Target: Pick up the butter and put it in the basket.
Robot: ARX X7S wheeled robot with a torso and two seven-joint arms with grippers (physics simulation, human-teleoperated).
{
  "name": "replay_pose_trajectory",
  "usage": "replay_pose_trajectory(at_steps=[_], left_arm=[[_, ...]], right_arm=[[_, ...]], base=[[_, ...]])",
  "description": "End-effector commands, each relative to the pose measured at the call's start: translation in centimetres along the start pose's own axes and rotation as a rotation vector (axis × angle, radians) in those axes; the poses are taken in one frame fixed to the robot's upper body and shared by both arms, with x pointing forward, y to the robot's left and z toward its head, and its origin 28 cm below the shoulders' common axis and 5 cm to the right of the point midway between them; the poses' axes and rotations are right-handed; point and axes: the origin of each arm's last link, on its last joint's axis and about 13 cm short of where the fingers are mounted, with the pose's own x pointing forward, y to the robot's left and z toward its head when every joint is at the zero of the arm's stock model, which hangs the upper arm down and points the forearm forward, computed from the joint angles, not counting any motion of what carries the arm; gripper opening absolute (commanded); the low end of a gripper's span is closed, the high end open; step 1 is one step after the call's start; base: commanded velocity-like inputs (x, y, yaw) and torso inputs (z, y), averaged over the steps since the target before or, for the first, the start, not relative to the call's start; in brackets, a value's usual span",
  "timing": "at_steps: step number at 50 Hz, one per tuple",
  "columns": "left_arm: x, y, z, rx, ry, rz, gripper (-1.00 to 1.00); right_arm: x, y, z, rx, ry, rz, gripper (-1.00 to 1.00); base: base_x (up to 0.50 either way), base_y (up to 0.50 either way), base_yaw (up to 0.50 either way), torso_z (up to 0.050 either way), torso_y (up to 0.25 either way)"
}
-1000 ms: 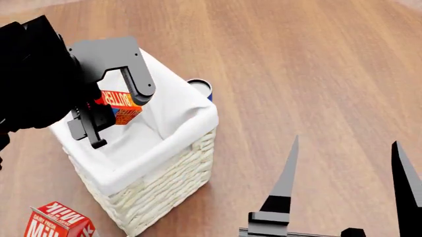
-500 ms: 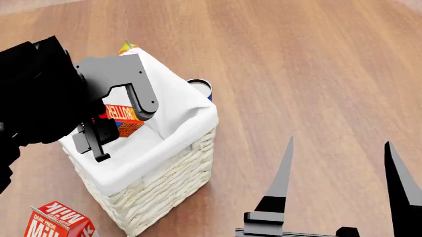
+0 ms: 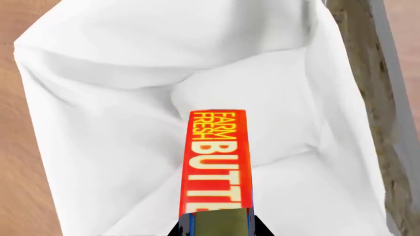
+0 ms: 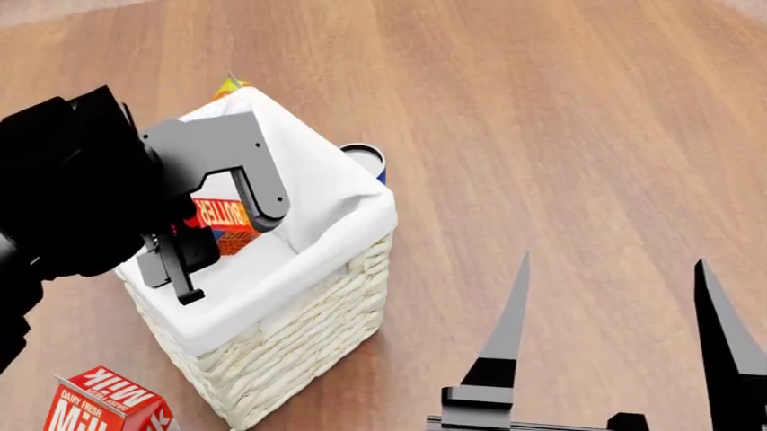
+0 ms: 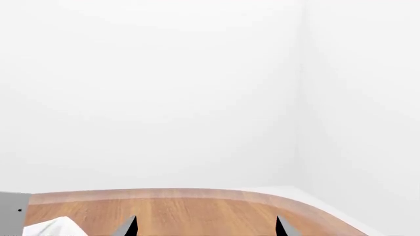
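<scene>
Butter [image 4: 223, 216] sits pinched in my left tool [image 4: 214, 235], hanging inside the basket [image 4: 314, 296] mouth toward its 9 o'clock wall. Light, stiff carton, I judge; flat sides suit gripping. Right tool [image 4: 612, 355] idles spread, empty.

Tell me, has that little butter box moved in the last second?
Yes. The butter, held in the left gripper, has sunk lower against the basket rim, deeper between its cloth-lined walls.
</scene>
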Motion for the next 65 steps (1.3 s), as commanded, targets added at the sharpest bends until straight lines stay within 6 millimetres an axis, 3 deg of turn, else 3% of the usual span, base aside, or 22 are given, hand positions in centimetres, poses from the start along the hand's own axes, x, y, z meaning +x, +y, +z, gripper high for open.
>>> replay_pose_trajectory(at_steps=[1,4,5,33,40,41,43,46,49,56,57,65], left_arm=[[-0.7,0.6,0.1,0.010,-0.004,0.097,-1.00],[-0.8,0.7,0.0,0.000,-0.005,0.118,-1.00],[-0.8,0.7,0.0,-0.001,-0.005,0.125,1.00],[-1.4,1.3,0.2,0.017,-0.039,0.173,1.00],[-3.3,2.8,1.3,0.071,-0.210,0.418,1.00],[-3.5,3.4,-1.7,-0.050,-0.170,0.473,1.00],[-4.2,2.5,-3.4,-0.098,-0.200,0.527,1.00],[-6.5,-1.2,-0.7,0.050,-0.413,0.547,1.00],[-8.5,-3.4,-1.2,0.020,-0.535,0.601,1.00],[-9.8,-5.8,-2.7,-0.129,-0.691,0.702,1.00],[-9.9,-6.4,-3.1,-0.212,-0.758,0.720,1.00],[-10.0,-8.9,-4.5,-0.402,-0.942,0.805,1.00]], right_arm=[[0.0,0.0,0.0,-0.001,0.002,0.003,1.00],[-0.1,0.1,-0.1,-0.002,0.003,0.003,1.00],[0.0,0.1,0.0,-0.001,0.002,0.004,1.00],[-0.1,0.2,0.1,0.000,-0.002,0.009,1.00],[0.0,0.6,-0.4,0.024,0.011,0.025,1.00],[-0.1,0.7,-0.5,0.030,0.014,0.031,1.00],[-0.1,0.9,-0.8,0.036,0.020,0.041,1.00],[-0.1,1.1,-1.0,0.041,0.027,0.049,1.00],[-0.2,1.1,-1.0,0.044,0.028,0.055,1.00],[-0.3,1.3,-1.0,0.043,0.030,0.057,1.00],[-0.3,1.3,-1.0,0.043,0.029,0.056,1.00],[-0.3,1.4,-1.0,0.041,0.029,0.059,1.00]], base=[[0.00,0.00,0.00,0.000,0.000],[0.00,0.00,0.00,0.000,0.003],[0.00,0.00,0.00,0.000,0.000],[0.00,0.00,0.00,0.000,0.000],[0.00,0.00,0.00,0.000,0.000],[0.00,0.00,0.00,0.000,0.000],[0.00,0.00,0.00,0.000,0.000],[0.00,0.00,0.00,0.000,0.000],[0.00,0.00,0.00,0.000,0.000],[0.00,0.00,0.00,0.000,0.000],[0.00,0.00,0.00,0.000,0.000],[0.00,0.00,0.00,0.000,0.000]])
